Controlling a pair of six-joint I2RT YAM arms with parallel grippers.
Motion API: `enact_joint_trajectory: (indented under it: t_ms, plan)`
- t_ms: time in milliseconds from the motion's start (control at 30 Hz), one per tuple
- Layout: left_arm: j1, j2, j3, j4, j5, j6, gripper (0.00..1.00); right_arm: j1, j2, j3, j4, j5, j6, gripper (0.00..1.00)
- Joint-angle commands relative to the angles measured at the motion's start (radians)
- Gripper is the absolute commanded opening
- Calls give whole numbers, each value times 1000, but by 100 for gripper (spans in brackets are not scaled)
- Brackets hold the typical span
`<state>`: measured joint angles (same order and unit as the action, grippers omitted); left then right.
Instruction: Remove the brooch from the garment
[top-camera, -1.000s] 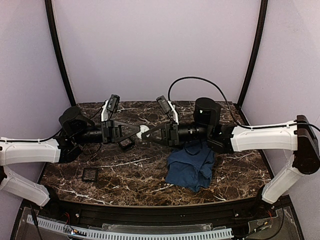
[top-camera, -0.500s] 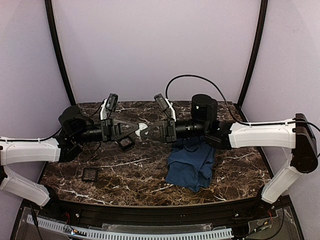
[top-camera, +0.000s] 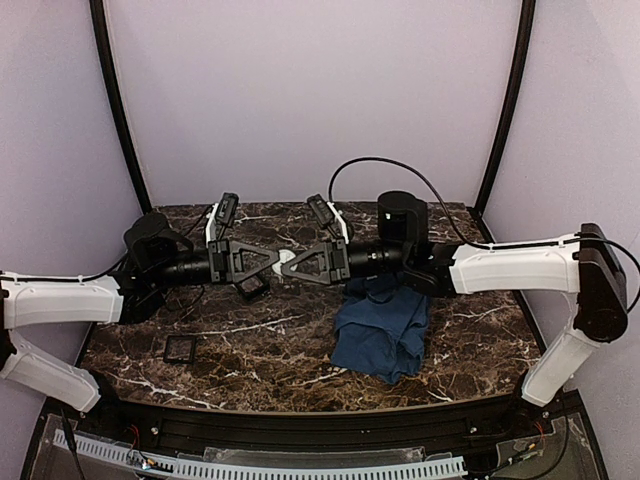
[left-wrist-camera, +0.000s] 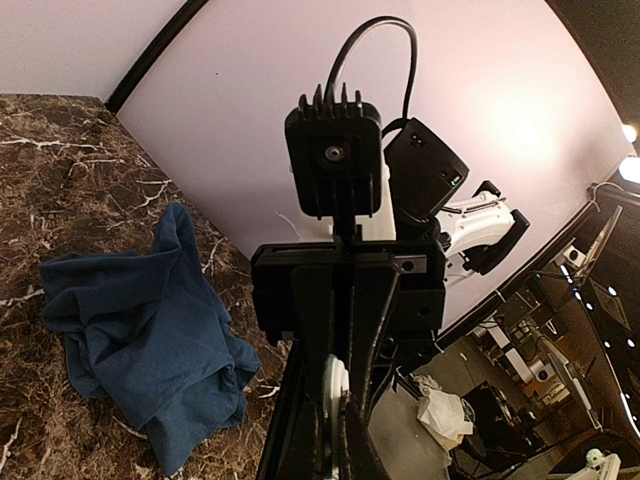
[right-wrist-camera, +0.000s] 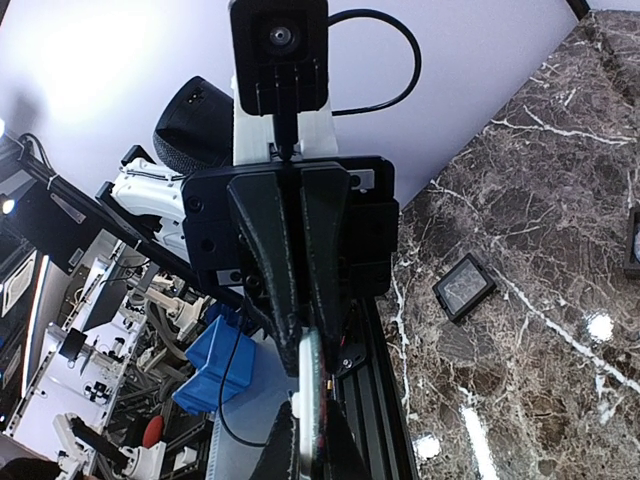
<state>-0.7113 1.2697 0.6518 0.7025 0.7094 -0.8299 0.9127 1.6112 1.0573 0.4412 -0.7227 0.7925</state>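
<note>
Top view, left arm: I see it stretched out level above the table (top-camera: 250, 340), with the left gripper (top-camera: 277, 264) pointing right.
Top view, right arm: it mirrors the left, reaching in level from the right, with the right gripper (top-camera: 298, 264) pointing left, tip to tip with the other.
Top view, brooch: the brooch (top-camera: 287, 262) is a tiny pale piece up in the air where the two sets of tips meet, clear of the blue cloth (top-camera: 383, 330).
Top view, cloth: it is crumpled on the table below the right forearm.
Top view, trays: one black square tray (top-camera: 250, 288) sits under the left gripper, and another (top-camera: 181, 349) is nearer the front left.
Left wrist view, grip: my left fingers (left-wrist-camera: 355, 450) are clenched on the brooch (left-wrist-camera: 333, 385), and the right gripper faces me head-on.
Left wrist view, cloth: it lies (left-wrist-camera: 140, 330) low on the left.
Right wrist view, grip: my right fingers (right-wrist-camera: 285, 445) are clamped on the pale sliver (right-wrist-camera: 309, 385), and the left gripper's tips pinch it from above.
Right wrist view, tray: one tray (right-wrist-camera: 463, 287) is on the marble at right.
</note>
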Motion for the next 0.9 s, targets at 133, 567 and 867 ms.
enact_joint_trajectory:
  t_ms: [133,567,867]
  plan:
    - [-43,-18,8,60,79,18,1,-38,93,-33,-47,61,127,0]
    - [-53,-35,5,44,86,47,1,-94,143,-143,130,11,337,0]
    - [-59,-45,6,48,103,67,1,-112,164,-189,173,25,422,0]
